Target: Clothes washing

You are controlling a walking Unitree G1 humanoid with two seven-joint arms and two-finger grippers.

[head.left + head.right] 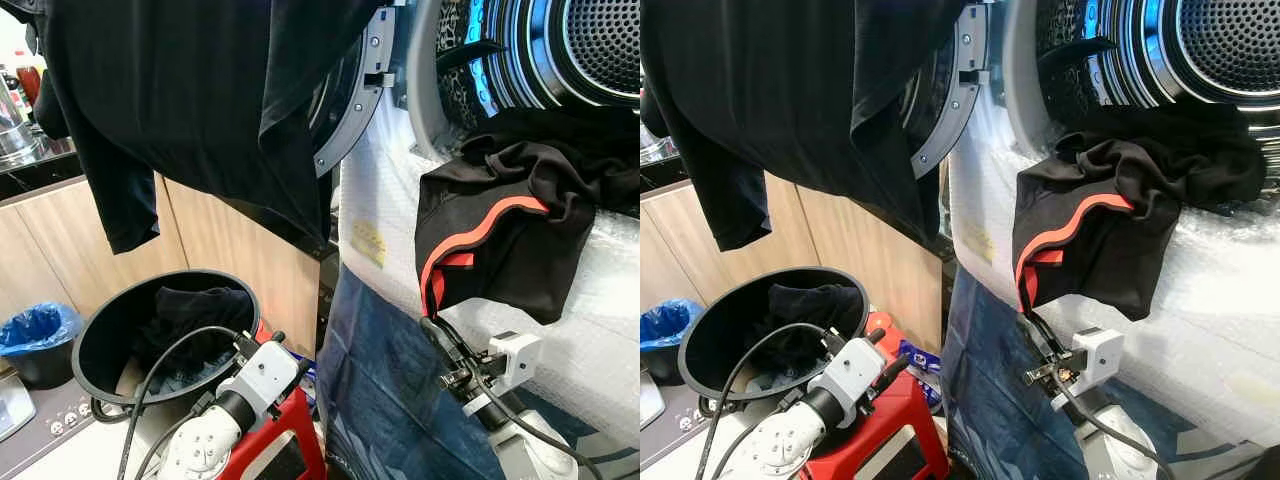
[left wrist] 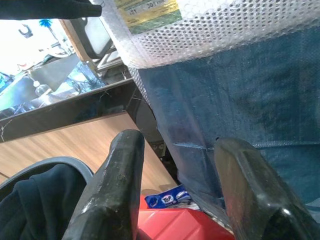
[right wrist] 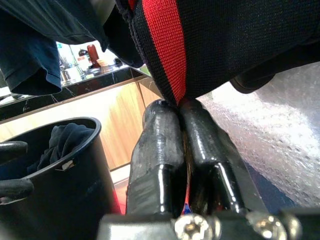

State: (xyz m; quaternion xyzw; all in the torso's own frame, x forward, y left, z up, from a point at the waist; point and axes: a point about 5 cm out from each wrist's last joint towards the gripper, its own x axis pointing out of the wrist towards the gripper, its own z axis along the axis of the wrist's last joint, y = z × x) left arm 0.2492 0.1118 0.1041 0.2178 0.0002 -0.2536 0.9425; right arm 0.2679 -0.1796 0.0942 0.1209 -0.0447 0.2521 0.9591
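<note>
The right tool (image 3: 179,107) pinches the black garment with the red stripe (image 1: 500,235), which hangs from the washer drum's mouth (image 1: 520,60) at two o'clock. The left tool (image 2: 175,195) gapes open beside the black basket (image 1: 100,330).

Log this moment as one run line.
right gripper: shut on black-red garment at washer drum | left gripper: open, idle | basket: clothes inside

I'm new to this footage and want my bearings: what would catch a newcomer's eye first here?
First, the black garment with a red stripe spilling out of the washing machine drum, its lower edge pinched in the right gripper, jaws shut. Next, a black T-shirt draped over the open washer door at upper left. Below it stands a black bucket holding dark clothes, with the left gripper beside it, jaws open.
</note>
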